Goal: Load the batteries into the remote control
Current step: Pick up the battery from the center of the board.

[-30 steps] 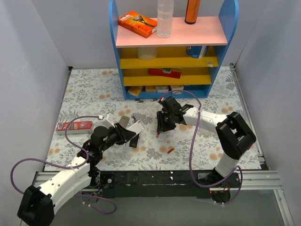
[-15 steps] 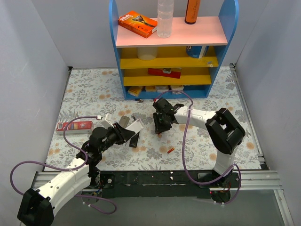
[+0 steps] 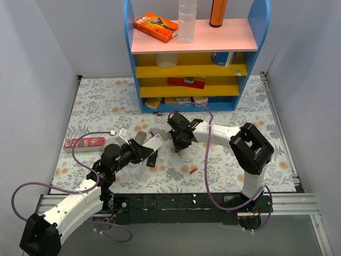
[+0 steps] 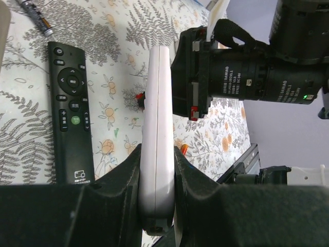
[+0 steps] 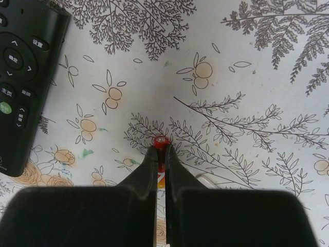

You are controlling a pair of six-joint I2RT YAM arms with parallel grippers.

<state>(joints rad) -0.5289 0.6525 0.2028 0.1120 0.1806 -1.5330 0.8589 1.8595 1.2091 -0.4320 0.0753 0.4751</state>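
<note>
the left gripper (image 4: 157, 170) is clamped on one end of the white remote control (image 4: 158, 118). it holds the remote on its long edge over the floral mat (image 3: 106, 101), left of the middle and toward the near edge. the right gripper (image 5: 161, 154) is pinched tight on a red-orange battery (image 5: 161, 140). the battery's red tip shows between the fingertips and points out away from them, close beside the white remote; whether it touches the mat i cannot tell. a black remote (image 4: 72, 113) lies flat on the mat beside the white one. a second battery (image 3: 193, 170) lies loose closer to the near edge, apart from both grippers. a red carton (image 3: 84, 142) sits by the left edge, and a blue shelf unit (image 3: 197, 58) stands at the far edge.
</note>
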